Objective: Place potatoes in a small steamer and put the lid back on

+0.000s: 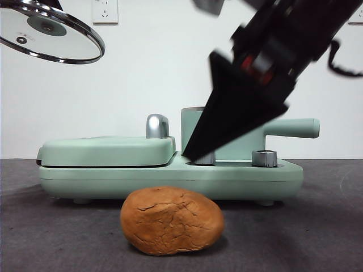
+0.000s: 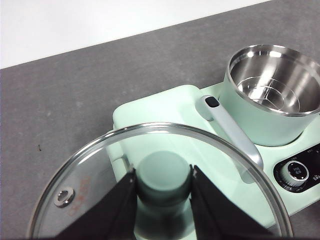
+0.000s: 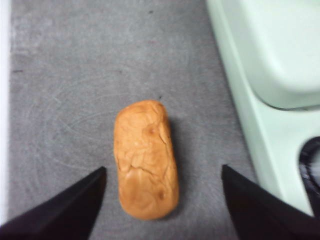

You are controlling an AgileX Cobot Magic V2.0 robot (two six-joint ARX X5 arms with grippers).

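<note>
The orange-brown potato (image 1: pixel 172 221) lies on the grey table in front of the appliance. In the right wrist view my right gripper (image 3: pixel 162 200) is open above the potato (image 3: pixel 146 157), one jaw on each side, not touching it. In the front view the right gripper (image 1: pixel 195 150) comes down from the upper right. My left gripper (image 2: pixel 164 200) is shut on the green knob of the glass lid (image 2: pixel 90 175) and holds the lid high at the upper left (image 1: pixel 51 31). The mint-green steamer pot (image 2: pixel 272 95) stands uncovered and empty on the appliance, partly hidden by the right arm in the front view (image 1: pixel 191 122).
The flat green griddle cover (image 1: pixel 108 150) with its chrome handle (image 1: pixel 157 126) fills the appliance's left half. The appliance base (image 1: pixel 170 178) stands right behind the potato. A steel dial (image 1: pixel 264 158) sits by the pot's side handle (image 1: pixel 292 128). A white wall lies behind.
</note>
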